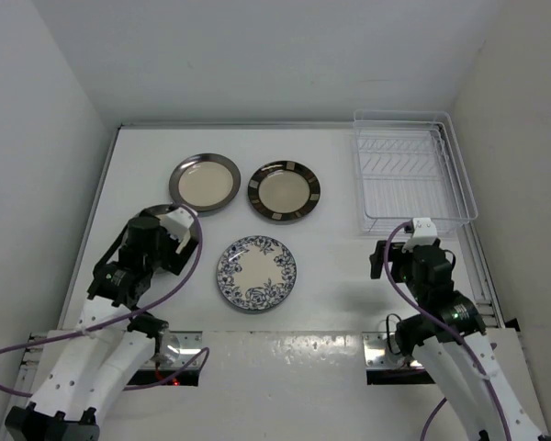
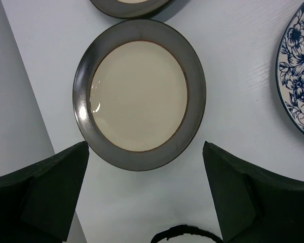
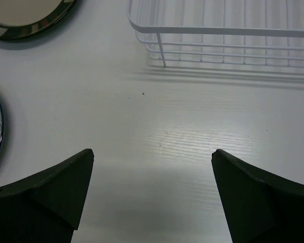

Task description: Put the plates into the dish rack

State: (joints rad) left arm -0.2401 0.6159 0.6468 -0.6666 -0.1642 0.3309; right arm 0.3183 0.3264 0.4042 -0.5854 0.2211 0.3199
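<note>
**Plates, four, all flat on the table.**
1. Cream centre, dark metallic rim (image 1: 205, 182): far left of the group.
2. Cream centre, brown rim with patch marks (image 1: 284, 191): just beside item 1 on its right, with a narrow gap between them.
3. White with blue floral pattern (image 1: 256, 273): nearer the arm bases, below the gap between items 1 and 2 and apart from both.
4. Cream centre, grey rim: under the left hand, nearer the arm bases than item 1.

**Dish rack (image 1: 406, 170).** White wire basket with rows of thin tines, standing at the far right of the table, well apart from the plates.

**Left hand (image 2: 145, 149).** Jaws spread wide with nothing held. It hovers over item 4. In the wrist view that plate lies ahead of the two dark fingers (image 2: 55, 187) and between them, the rim of item 1 shows at the top and item 3 at the right border.

**Right hand (image 3: 152, 154).** Jaws likewise wide with nothing held, and only bare table between the fingers. It hangs just short of the rack's near left corner. Slivers of items 2 and 3 show at the left of its wrist view.

**Table (image 1: 331, 266).** White top, white walls on three sides.

**Cable (image 1: 188, 276).** Purple, looping from the left wrist back toward the base.
</note>
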